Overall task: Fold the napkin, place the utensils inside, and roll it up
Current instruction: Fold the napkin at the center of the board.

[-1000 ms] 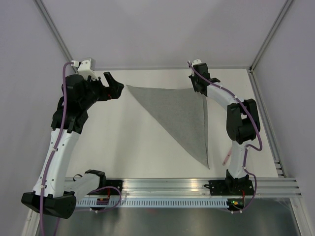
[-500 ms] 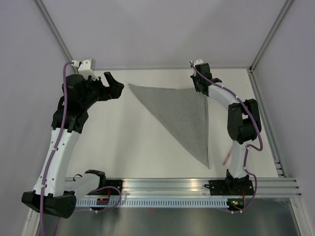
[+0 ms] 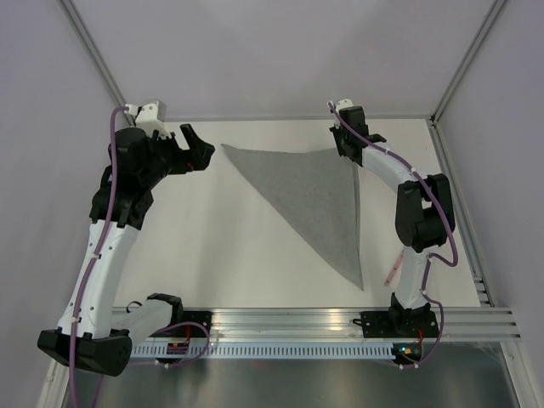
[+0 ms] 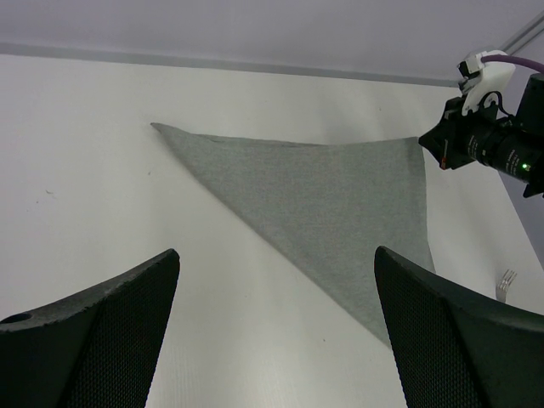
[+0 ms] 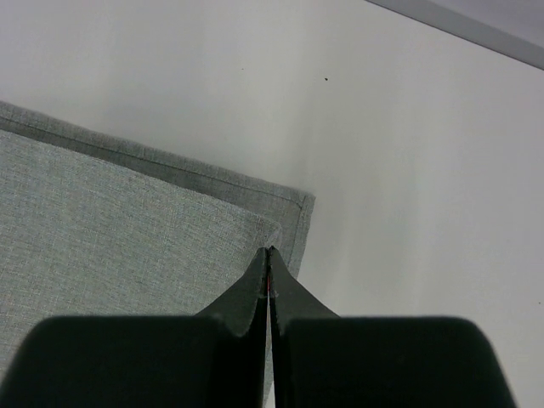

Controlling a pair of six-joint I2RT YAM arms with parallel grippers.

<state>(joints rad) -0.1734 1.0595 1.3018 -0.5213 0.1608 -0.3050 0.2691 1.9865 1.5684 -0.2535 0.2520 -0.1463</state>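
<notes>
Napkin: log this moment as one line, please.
napkin: triangle, flat | right gripper: shut at its far right corner | left gripper: open, empty, left of napkin | fork: on table, outside napkin

From above, the right arm [image 3: 416, 217] covered one end of the fork [image 3: 393, 272]; only a pink stretch showed. The left wrist view caught just its tines [image 4: 507, 280], the rest behind a left finger [image 4: 459, 340]. The napkin [image 5: 102, 221] ran off the right wrist view's edge, its corner tip in view just beyond the pinched right gripper [image 5: 269, 255].
</notes>
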